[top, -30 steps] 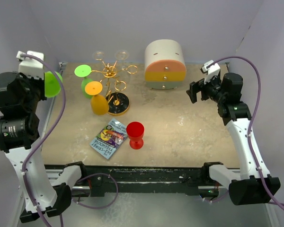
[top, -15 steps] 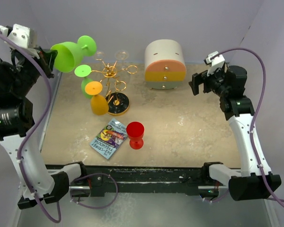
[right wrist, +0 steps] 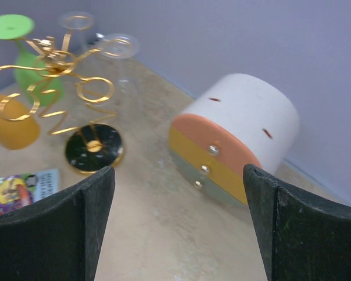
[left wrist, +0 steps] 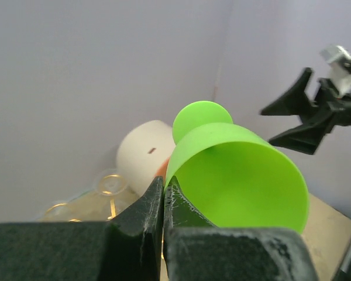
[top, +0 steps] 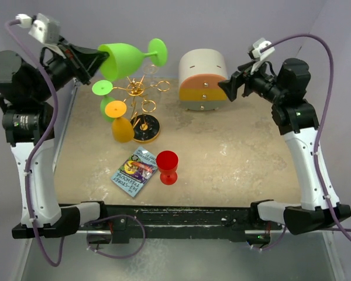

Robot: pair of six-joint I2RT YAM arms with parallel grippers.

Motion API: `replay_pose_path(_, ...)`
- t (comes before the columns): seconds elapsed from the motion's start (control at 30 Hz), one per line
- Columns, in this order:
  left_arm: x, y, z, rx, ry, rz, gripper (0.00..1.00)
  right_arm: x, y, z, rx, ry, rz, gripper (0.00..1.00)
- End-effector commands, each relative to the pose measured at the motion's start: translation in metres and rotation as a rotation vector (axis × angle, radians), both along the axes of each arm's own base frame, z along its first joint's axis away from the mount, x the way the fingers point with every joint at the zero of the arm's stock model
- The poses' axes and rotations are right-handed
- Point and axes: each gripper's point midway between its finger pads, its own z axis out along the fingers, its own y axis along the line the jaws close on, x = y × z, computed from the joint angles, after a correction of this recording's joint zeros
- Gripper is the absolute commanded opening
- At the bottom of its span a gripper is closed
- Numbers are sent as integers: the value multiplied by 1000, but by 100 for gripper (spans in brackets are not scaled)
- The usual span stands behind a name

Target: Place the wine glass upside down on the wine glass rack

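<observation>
Swinging up from the far-left edge, left gripper (top: 100, 58), clamped on the green wine glass (top: 126, 58) rim, now holds it sideways above the wine glass rack (top: 141, 96), not yet inverted; right gripper (top: 227, 89) gapes empty.

Table (top: 234, 164), rack (top: 145, 129), drawer box (top: 204, 79), red glass (top: 167, 165), booklet (top: 133, 171)

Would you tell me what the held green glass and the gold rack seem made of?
Green glass: probably plastic, opaque, matte with a soft sheen. Rack: likely thin metal wire, shiny gold; its round base glossy black.
</observation>
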Motion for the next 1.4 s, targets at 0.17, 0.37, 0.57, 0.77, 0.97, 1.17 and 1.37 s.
replay_pose_path(0.17,30,-56,-13,-46,4,-111,0,-36,89,50,241,-18,362,86)
replay_pose_path(0.37,34,-77,-23,-53,27,-163,0,-33,112,48,302,31,392,84)
replay_pose_path(0.57,33,-78,-29,-42,21,-161,0,-20,120,50,370,73,342,63)
replay_pose_path(0.77,28,-81,-28,-33,6,-178,0,-21,131,53,406,100,376,56)
replay_pose_path(0.97,25,-83,-29,-23,-6,-187,0,-17,136,56,418,106,366,53)
replay_pose_path(1.17,23,-84,-30,-16,-14,-193,0,-11,134,60,440,112,331,38)
replay_pose_path(1.37,19,-84,-29,-13,-23,-195,0,-4,140,53,455,150,334,28)
